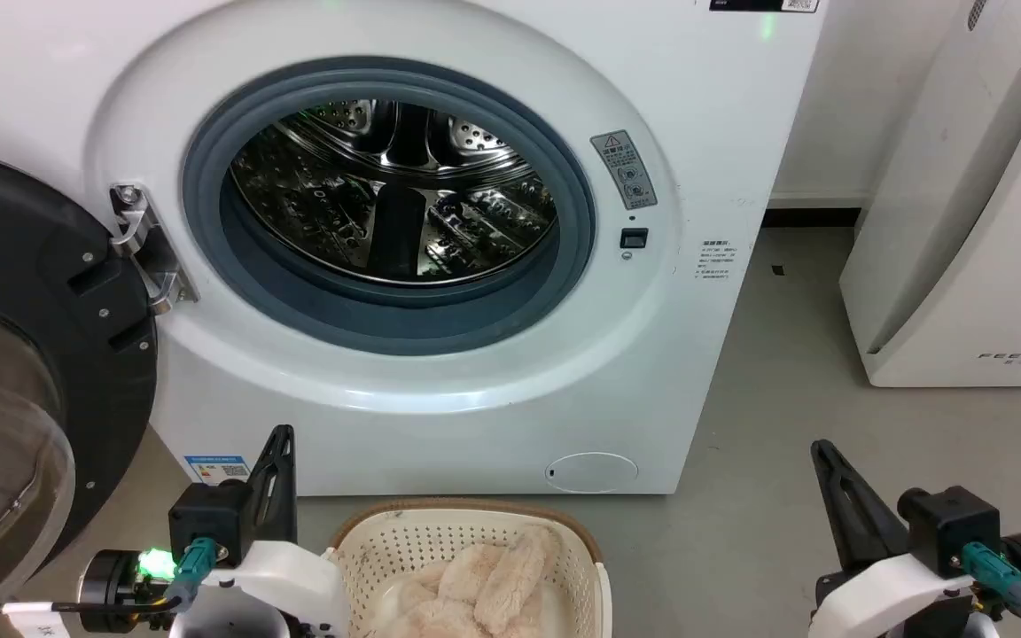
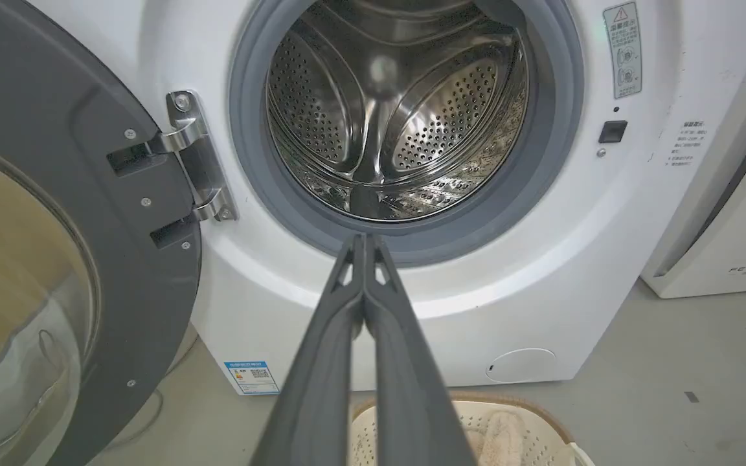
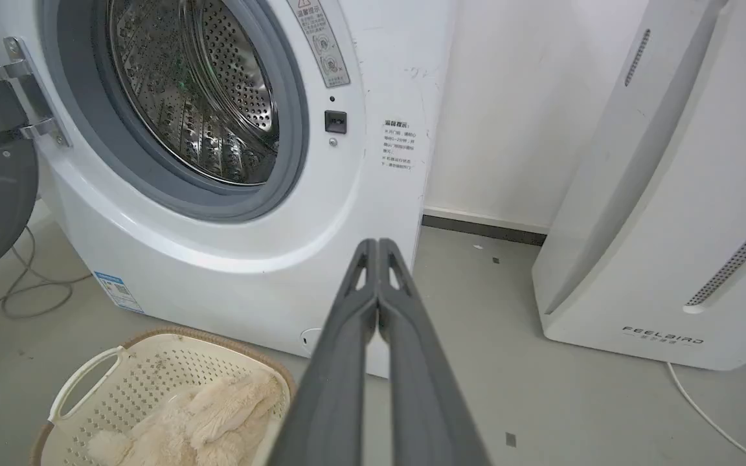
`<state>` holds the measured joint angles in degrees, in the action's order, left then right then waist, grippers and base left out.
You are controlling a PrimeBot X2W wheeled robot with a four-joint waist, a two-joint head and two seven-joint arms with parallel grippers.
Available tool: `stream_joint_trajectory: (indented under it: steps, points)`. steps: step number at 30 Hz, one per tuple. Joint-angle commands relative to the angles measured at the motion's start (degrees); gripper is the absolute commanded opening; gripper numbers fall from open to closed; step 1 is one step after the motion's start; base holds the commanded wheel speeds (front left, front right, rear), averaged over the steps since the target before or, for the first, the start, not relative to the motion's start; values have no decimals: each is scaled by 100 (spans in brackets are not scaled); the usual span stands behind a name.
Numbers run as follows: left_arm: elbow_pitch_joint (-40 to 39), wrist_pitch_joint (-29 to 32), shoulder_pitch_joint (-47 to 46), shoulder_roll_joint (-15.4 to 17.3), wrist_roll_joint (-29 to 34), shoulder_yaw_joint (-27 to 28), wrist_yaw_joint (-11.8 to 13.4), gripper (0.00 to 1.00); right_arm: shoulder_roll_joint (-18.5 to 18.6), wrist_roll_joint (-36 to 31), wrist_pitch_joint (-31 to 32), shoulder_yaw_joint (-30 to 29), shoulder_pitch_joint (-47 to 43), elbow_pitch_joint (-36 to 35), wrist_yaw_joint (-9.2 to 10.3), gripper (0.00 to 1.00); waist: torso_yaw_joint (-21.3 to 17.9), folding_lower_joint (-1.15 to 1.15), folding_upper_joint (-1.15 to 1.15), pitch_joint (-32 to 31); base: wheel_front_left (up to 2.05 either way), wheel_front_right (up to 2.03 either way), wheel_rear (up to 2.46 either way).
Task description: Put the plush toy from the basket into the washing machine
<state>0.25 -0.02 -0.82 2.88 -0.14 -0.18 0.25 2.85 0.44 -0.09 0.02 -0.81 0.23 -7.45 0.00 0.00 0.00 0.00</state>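
The cream-beige plush toy (image 1: pixel 484 585) lies inside the perforated basket (image 1: pixel 369 540) on the floor, right in front of the washing machine (image 1: pixel 723 177). The washer's round door (image 1: pixel 23 372) hangs open to the left, baring the steel drum (image 1: pixel 395 190). My left gripper (image 1: pixel 280 436) is shut and empty, just left of the basket. My right gripper (image 1: pixel 821 450) is shut and empty too, well to the basket's right. In the right wrist view the toy (image 3: pixel 198 417) fills the basket (image 3: pixel 146 362) at lower left. The left wrist view has the basket (image 2: pixel 522 404) under my shut fingers (image 2: pixel 321 362).
The white FEELBAIR appliance (image 1: pixel 971 221) stands to the washer's right against the wall, with a white cord (image 3: pixel 703 408) trailing on the grey floor (image 1: pixel 785 399). Loose cables (image 3: pixel 17 304) lie on the floor under the open door.
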Motion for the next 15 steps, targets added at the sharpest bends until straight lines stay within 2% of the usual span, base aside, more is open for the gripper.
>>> stream_joint_trajectory:
  steps: [1, 15]
  points:
    - [-25, 2, 82, -1, 14, 18, -25, 0, 3, -44, 9, -2, 81, -23, -3, 0, 0, 0, 0, 0, 0, 0, 0]
    - [-25, 2, 82, -1, 14, 18, -25, 0, 3, -44, 9, -2, 81, -23, -3, 0, 0, 0, 0, 0, 0, 0, 0]
